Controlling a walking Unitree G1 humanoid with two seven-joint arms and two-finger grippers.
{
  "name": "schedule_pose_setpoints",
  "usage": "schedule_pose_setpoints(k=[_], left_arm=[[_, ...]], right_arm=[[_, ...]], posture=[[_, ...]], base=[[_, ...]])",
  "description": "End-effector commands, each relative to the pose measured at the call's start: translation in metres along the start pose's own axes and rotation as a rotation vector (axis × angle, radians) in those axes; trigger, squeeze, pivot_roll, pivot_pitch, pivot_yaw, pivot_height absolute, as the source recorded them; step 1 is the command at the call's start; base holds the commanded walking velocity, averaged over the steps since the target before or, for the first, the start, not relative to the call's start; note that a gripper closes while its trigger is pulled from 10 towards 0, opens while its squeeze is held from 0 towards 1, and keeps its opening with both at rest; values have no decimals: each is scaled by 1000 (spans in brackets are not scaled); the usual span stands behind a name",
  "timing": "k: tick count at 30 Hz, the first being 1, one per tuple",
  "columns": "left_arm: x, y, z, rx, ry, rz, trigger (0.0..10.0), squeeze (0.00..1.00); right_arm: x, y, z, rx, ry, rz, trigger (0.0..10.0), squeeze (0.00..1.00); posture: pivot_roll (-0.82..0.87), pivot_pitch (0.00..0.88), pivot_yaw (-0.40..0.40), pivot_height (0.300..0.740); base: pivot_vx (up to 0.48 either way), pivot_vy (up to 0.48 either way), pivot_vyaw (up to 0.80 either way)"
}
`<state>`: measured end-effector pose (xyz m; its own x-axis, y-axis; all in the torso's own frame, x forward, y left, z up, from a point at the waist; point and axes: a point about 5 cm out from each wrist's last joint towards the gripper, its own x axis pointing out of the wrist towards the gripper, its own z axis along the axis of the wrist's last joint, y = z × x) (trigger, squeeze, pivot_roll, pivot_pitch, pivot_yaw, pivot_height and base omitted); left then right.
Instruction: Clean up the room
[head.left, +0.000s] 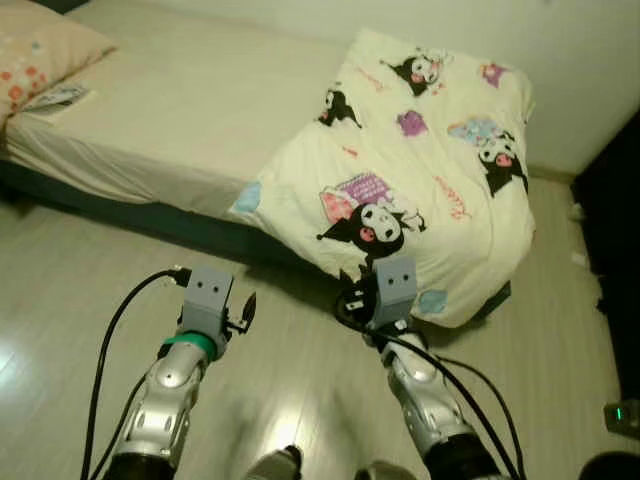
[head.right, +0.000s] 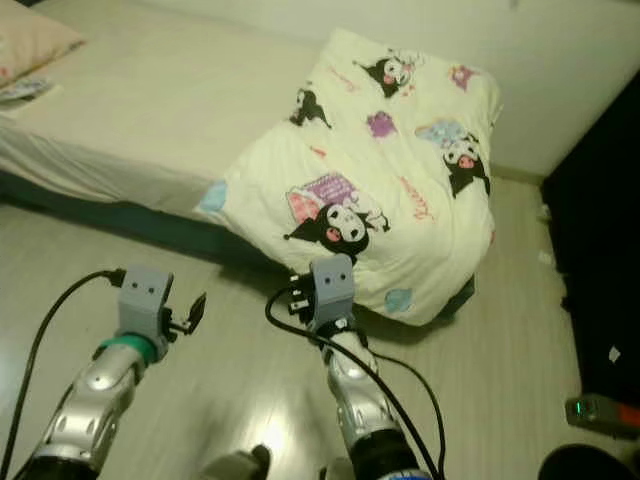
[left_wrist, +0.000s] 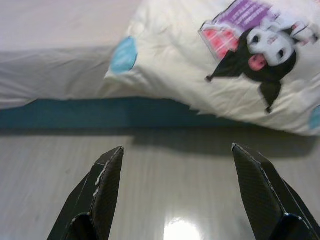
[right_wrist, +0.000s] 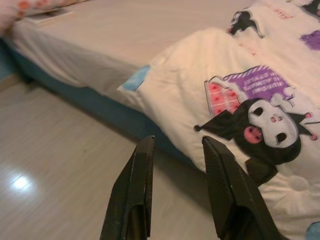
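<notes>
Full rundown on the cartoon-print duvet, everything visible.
The duvet is cream, soft and puffy-looking, printed with black-and-white cartoon characters with pink noses, purple and pink panels, small light-blue patches and red script. It lies spread fairly flat over one end of the bed, leaving the rest of the pale sheet bare. Its near edge hangs over the side of the bed, covering part of the dark teal base, and droops toward the pale wood floor. Nothing grips it: the right claw is close in front of it, not touching.
</notes>
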<state>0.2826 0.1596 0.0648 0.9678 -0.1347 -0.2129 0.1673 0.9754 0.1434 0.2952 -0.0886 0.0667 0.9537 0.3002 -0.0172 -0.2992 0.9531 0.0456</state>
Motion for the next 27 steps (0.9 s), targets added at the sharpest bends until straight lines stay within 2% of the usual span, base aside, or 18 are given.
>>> schedule_pose_setpoints(k=[1,27], left_arm=[[-3,2,-9,7,36,2,10000,0],[-3,3,-9,13,34,-1,10000,0]], right_arm=[[-2,3,-4,7,11,3,10000,0],[-3,3,-5,15,10,1,10000,0]], posture=[[-9,44,6,740],[-7,51,11,740]], base=[[0,0,775],[0,0,773]])
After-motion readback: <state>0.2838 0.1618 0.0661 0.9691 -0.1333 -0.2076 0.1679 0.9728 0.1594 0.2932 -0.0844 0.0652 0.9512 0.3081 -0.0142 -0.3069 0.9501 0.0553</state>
